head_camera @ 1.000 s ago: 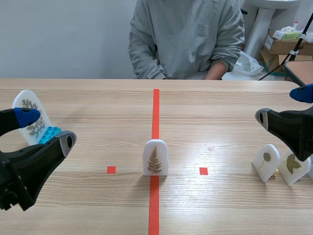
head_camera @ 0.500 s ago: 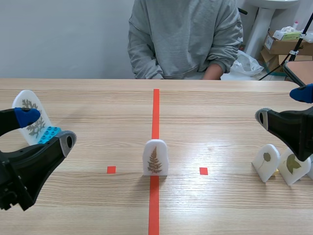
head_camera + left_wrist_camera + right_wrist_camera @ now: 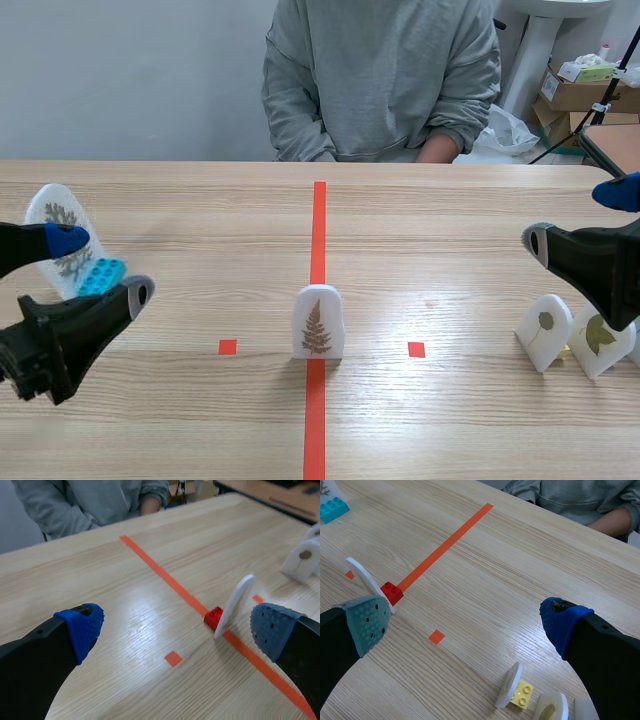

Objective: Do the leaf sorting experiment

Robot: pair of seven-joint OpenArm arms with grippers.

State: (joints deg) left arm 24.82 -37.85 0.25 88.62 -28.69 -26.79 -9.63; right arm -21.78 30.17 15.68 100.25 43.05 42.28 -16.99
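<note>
Scene view first, and over on the far side the left gripper [image 3: 100, 265] is stirring: compared with a second ago the arm is swinging a little lower and its blue pad [image 3: 66, 239] is sliding across the coral-like leaf plaque [image 3: 55, 212], which is standing just behind the fingers on its light blue brick [image 3: 100, 274]. The jaws are gaping wide and carrying nothing at all. From the left wrist view the same gripper [image 3: 177, 627] is framing the target: the fern plaque [image 3: 235, 605] is showing edge-on ahead of it, nearer the right finger, with its red brick [image 3: 214, 617] sitting on the tape line. Moving along to the middle, the fern plaque [image 3: 318, 322] is holding its place on the line, unmoved, well ahead of both tools and touched by neither. I'm reading that as the pick just getting under way, with the left arm lining up for it while the sort itself is not yet done. On to the right gripper [image 3: 575, 215]: it is hanging where it was, fingers spread wide, gripping nothing. Beneath and just beside it two round-leaf plaques [image 3: 545, 328] are standing close together; the right wrist view is showing one on a yellow brick [image 3: 522, 692] under that gripper [image 3: 465, 622].
</note>
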